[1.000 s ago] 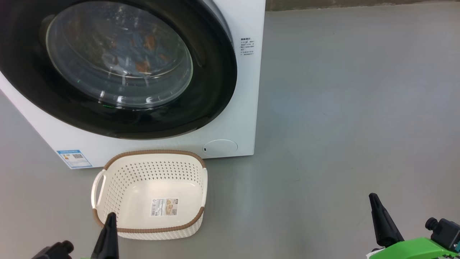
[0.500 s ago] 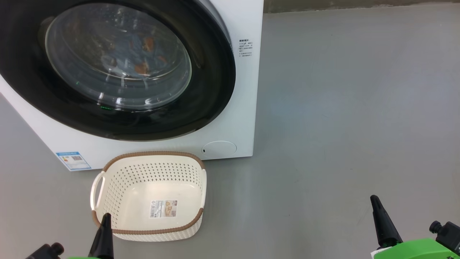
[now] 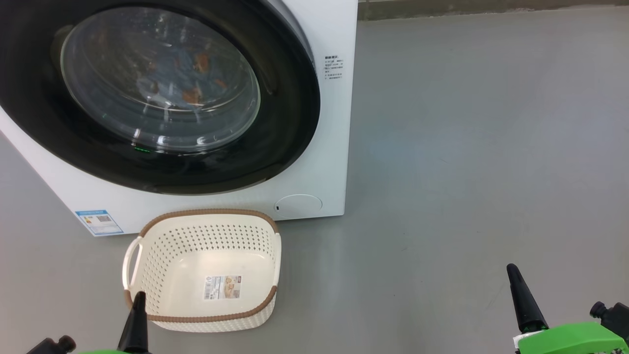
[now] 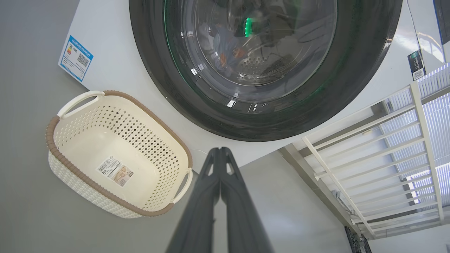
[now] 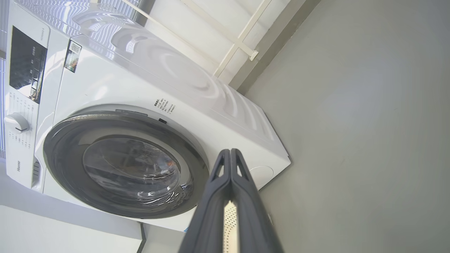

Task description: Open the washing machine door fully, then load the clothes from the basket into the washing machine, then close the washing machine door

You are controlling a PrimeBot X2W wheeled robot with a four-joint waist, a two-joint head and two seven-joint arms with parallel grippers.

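The white washing machine [image 3: 334, 147] stands at the upper left of the head view. Its black-rimmed round door [image 3: 290, 123] sits flush against the front, shut. Blue clothes [image 3: 189, 81] with orange-brown prints show behind the glass, inside the drum, and again in the left wrist view [image 4: 228, 52]. The cream basket [image 3: 162, 260] with a brown rim sits on the floor before the machine, holding nothing but its label. My left gripper [image 3: 139, 295] is shut, low at the basket's near left corner. My right gripper [image 3: 512, 269] is shut and holds nothing, low over bare floor to the right.
Grey floor [image 3: 467, 147] spreads wide to the right of the machine. A white railing [image 4: 386, 140] stands beside the machine in the left wrist view. The control panel with a dial [image 5: 15, 123] shows in the right wrist view.
The head camera has drifted a little, so the machine and basket sit slightly lower and further left. My left gripper has shifted slightly left in the view. The right one has hardly moved.
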